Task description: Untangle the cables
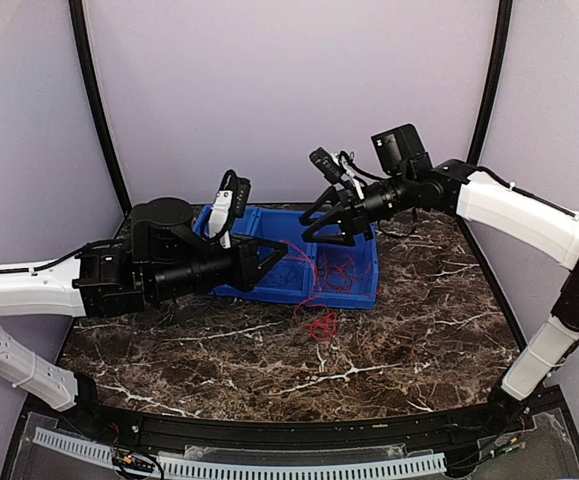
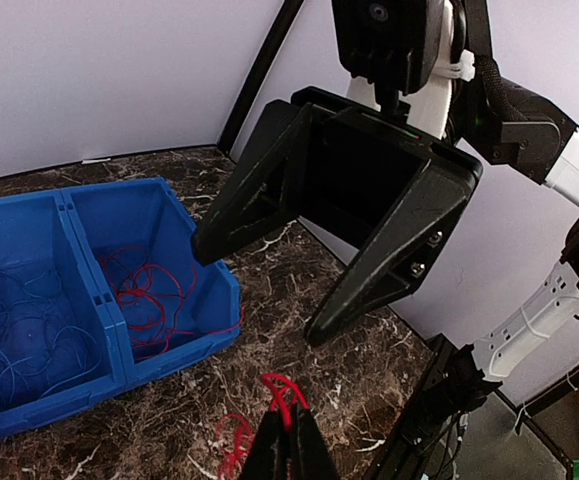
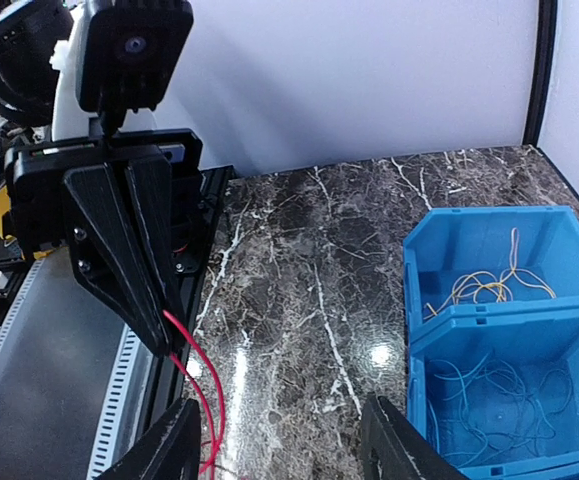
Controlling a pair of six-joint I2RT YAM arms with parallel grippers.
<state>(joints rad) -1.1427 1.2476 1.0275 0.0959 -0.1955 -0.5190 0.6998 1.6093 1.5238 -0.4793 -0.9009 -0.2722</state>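
While tight on red cable (image 2: 280,386), left hand (image 2: 289,428)

Red cables (image 1: 319,322): hair-thin loops, one small tangle on the desk (image 1: 419,330) just before the blue bin (image 1: 359,298). A strand rises from it into the shut left pincer (image 1: 281,250); more loops lie in the bin's end compartment. Blue cables (image 2: 29,340): loose coils in the adjoining compartment. Yellow-orange cables (image 3: 489,288): a few loops in the compartment beyond.
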